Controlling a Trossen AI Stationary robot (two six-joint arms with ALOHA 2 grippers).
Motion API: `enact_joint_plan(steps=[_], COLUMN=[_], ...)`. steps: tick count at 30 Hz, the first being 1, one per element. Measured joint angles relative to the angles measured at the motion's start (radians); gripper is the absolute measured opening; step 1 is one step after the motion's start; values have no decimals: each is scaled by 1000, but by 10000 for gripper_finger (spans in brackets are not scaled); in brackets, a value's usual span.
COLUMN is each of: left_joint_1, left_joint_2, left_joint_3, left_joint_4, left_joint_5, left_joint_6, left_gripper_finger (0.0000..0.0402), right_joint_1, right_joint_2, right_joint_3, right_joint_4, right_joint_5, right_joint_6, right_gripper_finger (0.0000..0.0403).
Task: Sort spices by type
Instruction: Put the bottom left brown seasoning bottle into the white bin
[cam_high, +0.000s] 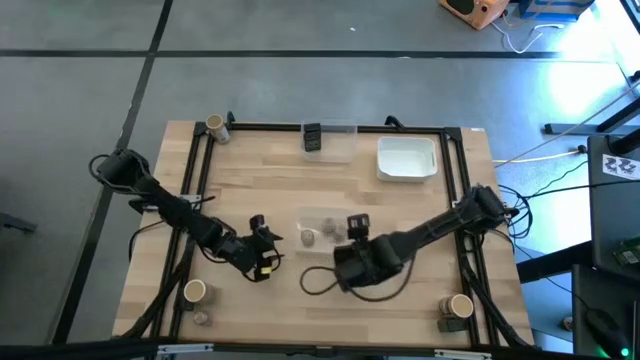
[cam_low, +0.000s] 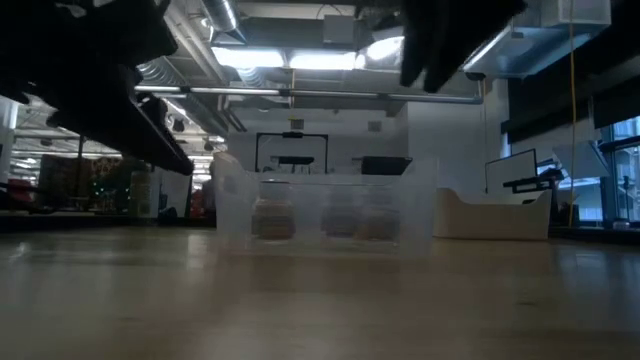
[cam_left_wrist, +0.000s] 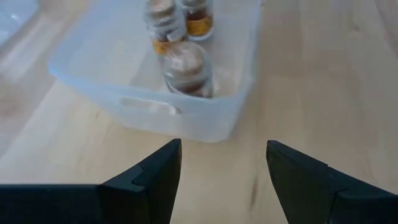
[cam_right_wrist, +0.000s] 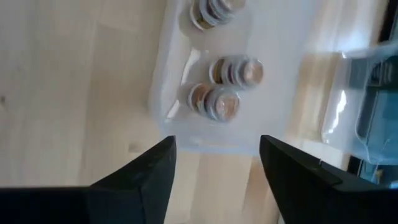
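Observation:
A clear plastic bin (cam_high: 322, 232) stands mid-table with several round, tan-topped spice jars upright in it (cam_left_wrist: 186, 65) (cam_right_wrist: 216, 102). A dark boxy spice container (cam_high: 312, 137) sits in a second clear bin (cam_high: 335, 142) at the far edge. My left gripper (cam_left_wrist: 224, 180) hovers open and empty to the left of the middle bin (cam_high: 264, 238), pointing at it. My right gripper (cam_right_wrist: 216, 171) is open and empty, raised beside the bin's right end (cam_high: 352, 235). In the low view the bin (cam_low: 325, 212) shows across the table, both arms dark overhead.
A white rectangular tray (cam_high: 407, 158) lies at the far right. Single jars stand at the frame's corners: far left and near right (cam_high: 458, 305), with two at the near left. A black cable (cam_high: 318, 280) loops on the wood near the right arm.

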Motion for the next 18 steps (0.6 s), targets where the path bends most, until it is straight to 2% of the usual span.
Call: enact_joint_plan(steps=[6, 10, 14, 18], left_joint_1=[72, 106, 131, 137], left_joint_2=[0, 0, 0, -1], left_joint_3=[8, 52, 123, 210], left_joint_4=[66, 129, 153, 121], left_joint_5=[0, 2, 54, 97], left_joint_6=[103, 219, 323, 391], left_gripper_finger=[221, 236, 265, 287], right_joint_1=[44, 67, 92, 102], right_joint_2=[-142, -219, -255, -258], right_joint_3=[-274, -426, -524, -556], right_joint_4=[138, 281, 405, 446], right_joint_5=[46, 47, 53, 61], right_joint_6=[181, 272, 281, 291], right_gripper_finger=[232, 232, 232, 232])
